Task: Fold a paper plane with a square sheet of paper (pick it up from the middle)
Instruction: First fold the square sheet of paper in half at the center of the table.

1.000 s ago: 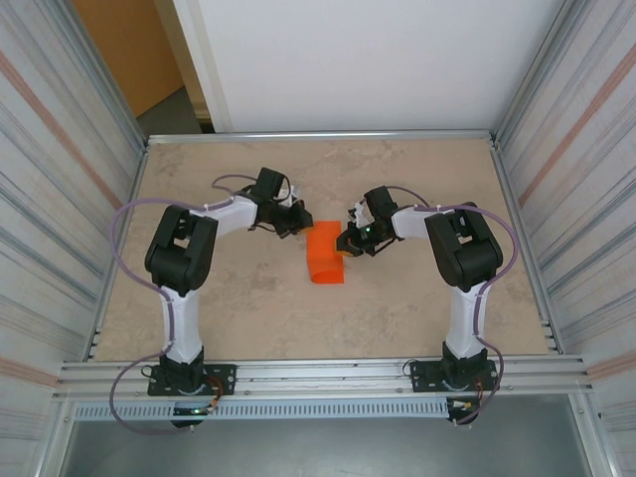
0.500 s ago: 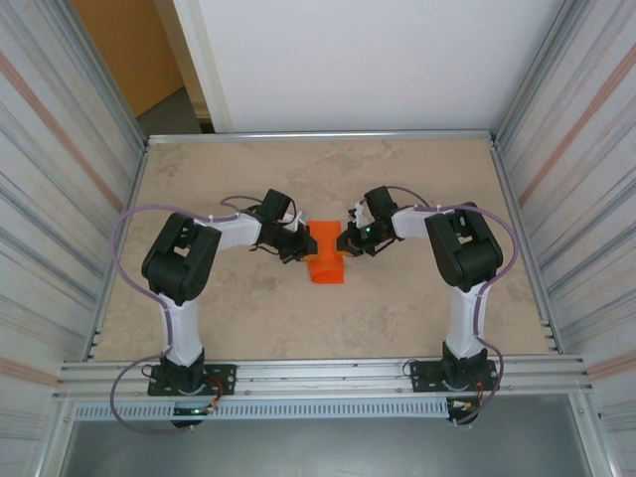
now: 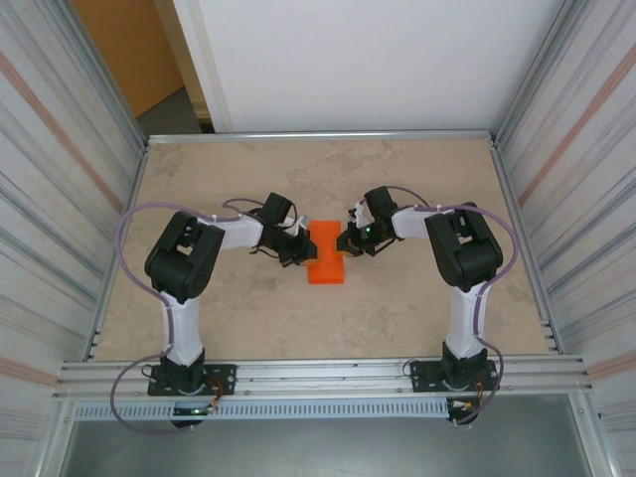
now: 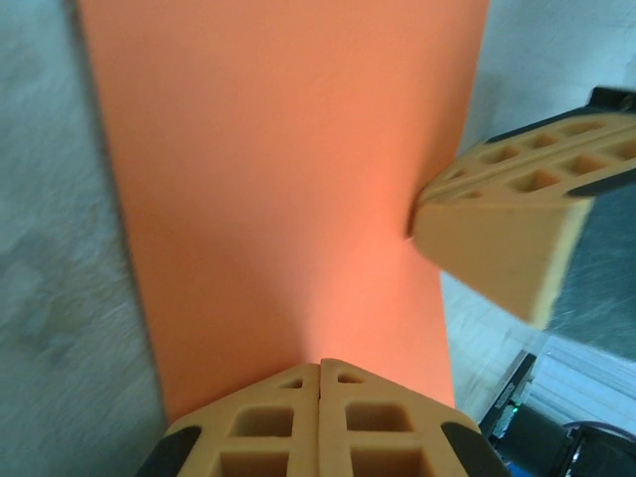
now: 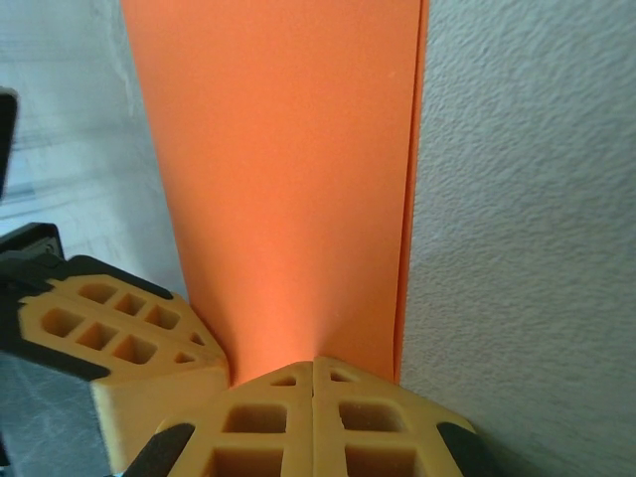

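The square sheet of paper (image 3: 326,254) is bright orange and lies folded into a narrow rectangle in the middle of the table. Its two layers show along the right edge in the right wrist view (image 5: 298,179). My left gripper (image 3: 303,248) is shut, with its tips resting on the sheet's left side (image 4: 320,366). My right gripper (image 3: 345,241) is shut too, its tips on the sheet's right side (image 5: 315,362). The two grippers face each other across the paper (image 4: 278,169). The right gripper's fingers (image 4: 507,229) show in the left wrist view, and the left gripper's fingers (image 5: 119,338) in the right wrist view.
The beige stone-patterned table (image 3: 229,308) is fenced by metal walls left (image 3: 60,199) and right (image 3: 576,199) and a white panel at the back (image 3: 348,60). A rail (image 3: 318,378) runs along the near edge by the arm bases.
The left gripper swung from behind and left of the sheet onto its left side. The right gripper stayed put. The sheet now lies flatter.
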